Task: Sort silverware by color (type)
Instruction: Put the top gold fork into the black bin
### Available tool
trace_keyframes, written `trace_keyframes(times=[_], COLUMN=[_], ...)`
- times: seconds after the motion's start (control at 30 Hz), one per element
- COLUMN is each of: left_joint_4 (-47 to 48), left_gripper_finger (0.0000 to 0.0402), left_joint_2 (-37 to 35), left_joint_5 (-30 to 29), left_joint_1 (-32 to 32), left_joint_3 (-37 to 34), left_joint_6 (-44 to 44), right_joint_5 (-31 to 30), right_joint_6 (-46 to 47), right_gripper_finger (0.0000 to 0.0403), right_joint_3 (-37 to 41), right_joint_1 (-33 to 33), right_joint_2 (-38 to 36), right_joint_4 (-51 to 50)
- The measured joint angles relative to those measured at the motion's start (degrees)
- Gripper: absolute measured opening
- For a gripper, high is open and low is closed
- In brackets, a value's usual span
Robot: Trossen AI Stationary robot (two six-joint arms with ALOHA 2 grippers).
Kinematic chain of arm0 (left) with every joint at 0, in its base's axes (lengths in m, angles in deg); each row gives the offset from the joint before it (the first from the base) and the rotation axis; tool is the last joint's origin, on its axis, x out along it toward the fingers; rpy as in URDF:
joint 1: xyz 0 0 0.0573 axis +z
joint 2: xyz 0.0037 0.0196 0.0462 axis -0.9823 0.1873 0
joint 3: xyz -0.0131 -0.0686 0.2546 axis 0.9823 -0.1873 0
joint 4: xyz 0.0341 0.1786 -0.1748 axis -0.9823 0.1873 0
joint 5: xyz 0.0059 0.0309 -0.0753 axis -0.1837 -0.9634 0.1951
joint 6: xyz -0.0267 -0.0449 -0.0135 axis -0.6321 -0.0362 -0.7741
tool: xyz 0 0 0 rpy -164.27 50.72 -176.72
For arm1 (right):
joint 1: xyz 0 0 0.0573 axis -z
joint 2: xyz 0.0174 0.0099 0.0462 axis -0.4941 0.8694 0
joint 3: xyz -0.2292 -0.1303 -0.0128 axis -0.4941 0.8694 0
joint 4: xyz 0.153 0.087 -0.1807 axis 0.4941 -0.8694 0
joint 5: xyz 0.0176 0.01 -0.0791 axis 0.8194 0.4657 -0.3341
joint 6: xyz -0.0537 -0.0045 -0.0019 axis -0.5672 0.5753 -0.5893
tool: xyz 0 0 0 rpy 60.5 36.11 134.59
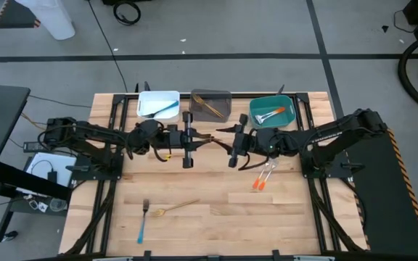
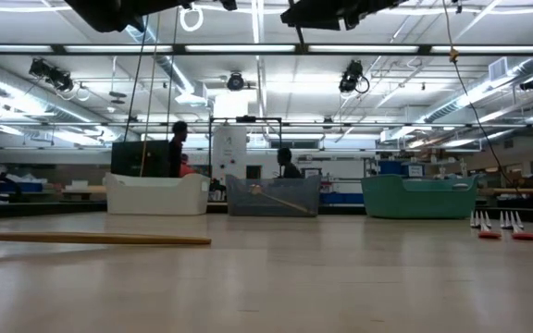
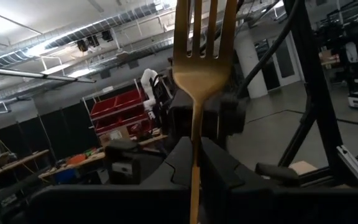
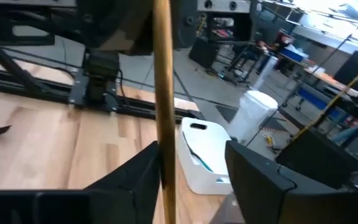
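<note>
A gold fork (image 3: 199,68) is held above the table's middle, in front of the bins, and shows as a thin gold line (image 1: 207,135) between my two grippers. My left gripper (image 1: 193,138) (image 3: 194,152) is shut on it, and the tines stand up above its fingertips. My right gripper (image 1: 232,141) (image 4: 194,155) faces it from the right and is open. A gold handle (image 4: 161,87) stands between its fingers, close beside one finger (image 4: 145,165). The low view shows only the arms' undersides along its upper edge. My left gripper pinches the gold fork's handle (image 3: 194,158) between its two fingers, coming level from the table's left. The fork stands upright across the fingers with its tines (image 3: 204,25) pointing up, and it is lifted clear of the table. My right gripper: I cannot tell whether the near finger touches the handle.
Along the far edge stand a white bin (image 1: 151,98) holding a blue-handled piece, a grey bin (image 1: 222,97) holding gold pieces, and a teal bin (image 1: 256,109) holding orange-handled ones. On the table lie two orange-handled forks (image 1: 262,179), a blue-handled fork (image 1: 143,221) and a gold fork (image 1: 176,207).
</note>
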Motion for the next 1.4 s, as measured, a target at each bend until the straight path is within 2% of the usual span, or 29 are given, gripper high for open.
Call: trace_keyframes(times=[0.23, 0.6, 0.87, 1.03, 1.23, 1.4], left_joint_4=[-0.51, -0.82, -0.65, 0.46, 12.16, 26.84], left_gripper_finger=[0.002, 0.002, 0.0029, 0.0088, 0.0155, 0.0161], left_joint_2=[2.72, 2.7, 2.7, 2.51, -1.11, -5.23], left_joint_5=[-0.02, 0.01, -0.4, -1.79, -4.31, -11.87], left_joint_1=[0.21, 0.7, 0.7, 0.69, 0.45, -0.85], left_joint_3=[0.02, 0.02, 0.0, 0.0, -0.07, -0.04], left_joint_6=[0.15, -0.47, -0.96, -2.11, -2.07, -6.39], right_joint_5=[2.61, 2.4, 2.26, 1.49, 0.28, 0.55], right_joint_6=[-0.06, -0.52, 1.35, 2.01, 4.63, 8.65], right_gripper_finger=[0.0122, 0.003, 0.0029, 0.0029, 0.0033, 0.0035], right_joint_3=[0.02, -0.01, -0.01, -0.01, -0.01, -0.01], right_joint_1=[0.2, 0.25, 0.25, 0.22, 0.2, 0.49], right_joint_2=[0.09, 1.05, 1.05, 1.01, 0.9, 0.9], right_joint_4=[0.48, -0.02, -0.96, -1.31, -3.93, -7.73])
